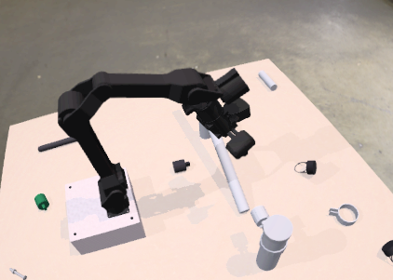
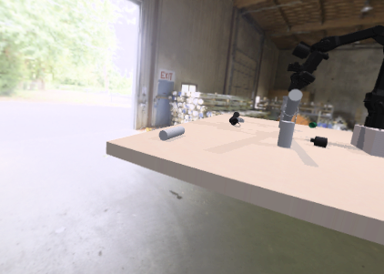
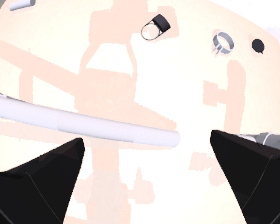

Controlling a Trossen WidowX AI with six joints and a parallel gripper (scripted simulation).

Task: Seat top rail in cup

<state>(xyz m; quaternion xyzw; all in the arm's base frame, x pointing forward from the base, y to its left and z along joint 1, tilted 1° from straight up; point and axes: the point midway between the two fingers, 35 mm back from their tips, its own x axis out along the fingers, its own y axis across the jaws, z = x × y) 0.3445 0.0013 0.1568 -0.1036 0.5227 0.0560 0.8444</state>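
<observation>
The pale grey top rail (image 1: 230,175) (image 3: 94,123) slopes down from a small post (image 1: 203,129), half hidden behind my arm, toward the big grey post (image 1: 272,249) (image 2: 286,133). Its cut end (image 1: 243,206) (image 3: 174,138) lies just short of the rail-end cup (image 1: 258,215), with a small gap showing. The cup hangs beside the post cap (image 1: 278,228), high on the post. My gripper (image 1: 238,126) (image 2: 302,64) (image 3: 148,141) is open and empty. It hangs above the rail's upper half and is not touching it. The loop cap is in view.
A short grey cylinder (image 1: 267,80) (image 2: 172,133) lies at the far edge. A black ringed fitting (image 1: 307,166) (image 3: 156,26), a grey band clamp (image 1: 345,213) (image 3: 223,42), a black bolt piece (image 1: 181,166), a green piece (image 1: 42,202) and a dark rod (image 1: 58,144) lie around. My base box (image 1: 88,226) stands at the front left.
</observation>
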